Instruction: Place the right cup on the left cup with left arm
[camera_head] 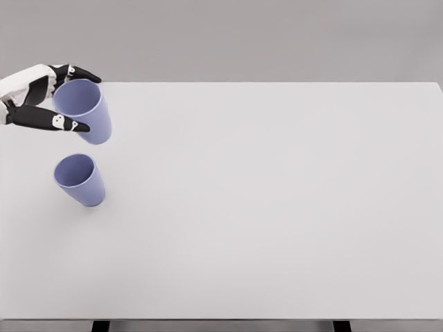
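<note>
Two lavender-blue cups show in the head view. One cup (80, 180) stands upright on the white table (263, 207) near its left side. The other cup (86, 111) hangs in the air just above and slightly behind it, mouth up and a little tilted. My left hand (69, 97) comes in from the left edge and is shut on this raised cup, black fingers (83, 73) over the far rim and thumb (59, 122) across the near side. A visible gap separates the raised cup's base from the standing cup's rim. The right arm is out of view.
The table's far edge runs along the top near a plain grey wall. Its front edge lies at the bottom of the picture, with two dark legs (101, 326) showing below.
</note>
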Robot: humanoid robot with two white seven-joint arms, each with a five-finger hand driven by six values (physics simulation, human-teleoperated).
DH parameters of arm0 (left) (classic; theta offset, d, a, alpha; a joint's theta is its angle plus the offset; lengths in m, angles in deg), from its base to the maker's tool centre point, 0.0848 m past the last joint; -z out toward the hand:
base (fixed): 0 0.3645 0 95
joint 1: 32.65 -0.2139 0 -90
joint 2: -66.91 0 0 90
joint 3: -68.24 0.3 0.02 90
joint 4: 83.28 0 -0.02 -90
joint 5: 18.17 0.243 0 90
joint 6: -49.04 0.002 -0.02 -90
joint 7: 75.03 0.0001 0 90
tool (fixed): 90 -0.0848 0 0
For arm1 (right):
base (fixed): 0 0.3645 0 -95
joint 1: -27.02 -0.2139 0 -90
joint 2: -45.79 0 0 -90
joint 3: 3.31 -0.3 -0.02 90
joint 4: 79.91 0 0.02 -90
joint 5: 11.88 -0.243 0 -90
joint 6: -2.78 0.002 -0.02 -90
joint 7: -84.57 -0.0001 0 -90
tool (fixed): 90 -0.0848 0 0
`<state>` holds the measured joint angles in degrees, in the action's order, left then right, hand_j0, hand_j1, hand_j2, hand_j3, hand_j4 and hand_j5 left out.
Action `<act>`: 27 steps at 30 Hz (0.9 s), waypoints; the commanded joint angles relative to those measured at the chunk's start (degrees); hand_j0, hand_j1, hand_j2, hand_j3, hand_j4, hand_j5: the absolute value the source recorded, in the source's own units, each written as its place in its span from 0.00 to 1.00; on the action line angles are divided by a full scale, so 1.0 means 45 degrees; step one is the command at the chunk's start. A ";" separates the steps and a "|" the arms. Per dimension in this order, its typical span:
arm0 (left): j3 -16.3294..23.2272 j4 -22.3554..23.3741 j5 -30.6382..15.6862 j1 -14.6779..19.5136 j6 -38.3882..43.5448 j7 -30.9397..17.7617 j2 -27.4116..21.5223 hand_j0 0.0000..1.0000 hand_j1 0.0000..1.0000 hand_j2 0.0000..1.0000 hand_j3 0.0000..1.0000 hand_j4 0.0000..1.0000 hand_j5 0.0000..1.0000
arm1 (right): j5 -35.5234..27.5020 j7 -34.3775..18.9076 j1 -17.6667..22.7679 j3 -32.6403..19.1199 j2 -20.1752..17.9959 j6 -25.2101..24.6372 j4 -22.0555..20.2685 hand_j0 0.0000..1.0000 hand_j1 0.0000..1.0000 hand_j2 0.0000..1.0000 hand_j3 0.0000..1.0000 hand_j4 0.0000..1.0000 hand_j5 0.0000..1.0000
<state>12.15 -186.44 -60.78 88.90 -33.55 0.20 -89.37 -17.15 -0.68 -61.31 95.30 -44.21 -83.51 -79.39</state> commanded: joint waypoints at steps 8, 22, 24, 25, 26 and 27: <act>-0.0016 -0.0004 -0.0728 0.0000 -0.0005 -0.0077 -0.0604 0.70 0.70 0.70 0.70 0.70 0.70 | -0.0002 -0.0001 0.0000 -0.0001 -0.0002 -0.0003 0.0002 1.00 1.00 1.00 1.00 1.00 1.00; 0.0023 -0.0004 -0.1665 -0.0371 -0.0005 -0.0526 -0.1561 0.70 0.70 0.70 0.70 0.70 0.70 | -0.0002 -0.0001 0.0000 -0.0001 -0.0002 -0.0003 0.0002 1.00 1.00 1.00 1.00 1.00 1.00; 0.0023 -0.0004 -0.1763 -0.0371 -0.0005 -0.0702 -0.1659 0.70 0.70 0.70 0.70 0.70 0.70 | -0.0002 -0.0001 0.0000 -0.0001 -0.0002 -0.0003 0.0002 1.00 1.00 1.00 1.00 1.00 1.00; 0.0023 -0.0004 -0.1880 -0.0391 -0.0005 -0.0799 -0.1796 0.70 0.70 0.70 0.70 0.70 0.70 | -0.0002 -0.0001 0.0000 -0.0001 -0.0002 -0.0003 0.0002 1.00 1.00 1.00 1.00 1.00 1.00; 0.0023 -0.0004 -0.1997 -0.0391 -0.0005 -0.0858 -0.1874 0.70 0.70 0.70 0.70 0.70 0.70 | -0.0002 -0.0001 0.0000 -0.0001 -0.0002 -0.0003 0.0002 1.00 1.00 1.00 1.00 1.00 1.00; 0.0023 -0.0004 -0.2037 -0.0450 -0.0005 -0.0858 -0.1952 0.70 0.70 0.70 0.70 0.70 0.70 | -0.0002 -0.0001 0.0000 -0.0001 -0.0002 -0.0003 0.0002 1.00 1.00 1.00 1.00 1.00 1.00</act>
<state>12.33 -186.45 -69.11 86.80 -33.54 -3.10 -97.29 -17.15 -0.68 -61.31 95.30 -44.21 -83.53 -79.39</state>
